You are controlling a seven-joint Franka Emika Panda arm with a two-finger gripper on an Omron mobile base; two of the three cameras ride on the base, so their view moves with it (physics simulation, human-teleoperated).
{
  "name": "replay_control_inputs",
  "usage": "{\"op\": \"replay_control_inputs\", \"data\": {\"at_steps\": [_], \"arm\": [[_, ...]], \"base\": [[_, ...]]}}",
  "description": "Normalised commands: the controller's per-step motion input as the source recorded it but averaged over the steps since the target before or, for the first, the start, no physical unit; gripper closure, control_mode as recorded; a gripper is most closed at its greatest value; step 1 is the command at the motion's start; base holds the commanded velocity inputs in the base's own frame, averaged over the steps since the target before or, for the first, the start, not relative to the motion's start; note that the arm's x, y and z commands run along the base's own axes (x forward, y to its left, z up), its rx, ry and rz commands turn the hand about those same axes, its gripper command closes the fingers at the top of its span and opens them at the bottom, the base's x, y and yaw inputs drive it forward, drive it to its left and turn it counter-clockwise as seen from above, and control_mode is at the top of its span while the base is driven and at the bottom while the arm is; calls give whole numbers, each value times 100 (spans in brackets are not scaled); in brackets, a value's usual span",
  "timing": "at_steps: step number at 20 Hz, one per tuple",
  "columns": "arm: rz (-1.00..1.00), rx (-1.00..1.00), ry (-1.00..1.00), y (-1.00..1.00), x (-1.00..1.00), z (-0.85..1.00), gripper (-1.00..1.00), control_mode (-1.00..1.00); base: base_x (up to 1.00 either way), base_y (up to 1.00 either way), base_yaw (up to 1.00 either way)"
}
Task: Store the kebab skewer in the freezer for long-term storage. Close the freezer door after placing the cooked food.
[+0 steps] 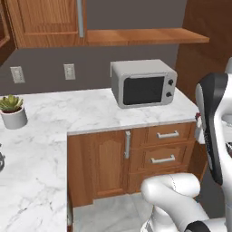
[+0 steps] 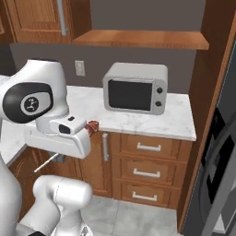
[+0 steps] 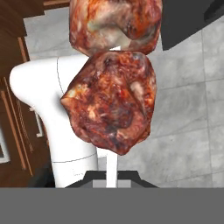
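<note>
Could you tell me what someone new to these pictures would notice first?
Probably the kebab skewer: in the hand view its reddish-brown meat chunks loom large on a pale stick that the shut gripper holds. Next comes the grey microwave on the marble counter, under a wooden shelf. In the right base view the white arm carries the skewer in front of the wooden cupboard door.

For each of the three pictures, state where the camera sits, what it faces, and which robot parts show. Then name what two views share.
Left base view: behind the arm's left, facing the microwave on the counter; arm at lower right.
Right base view: behind the arm's right, facing the same microwave; arm at left, kebab skewer at its hand.
Hand view: on the hand, looking down at the floor; shut pincer holds the skewer.
Shared: microwave, counter, drawers.
</note>
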Motion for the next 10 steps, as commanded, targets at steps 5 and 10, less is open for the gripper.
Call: {"op": "replay_control_inputs", "data": {"at_steps": [5, 10], "arm": [[0, 0, 0, 0, 0, 0, 100, 100], [0, 0, 0, 0, 0, 0, 100, 100]], "base": [[-100, 0, -7], [-72, -25, -24]]}}
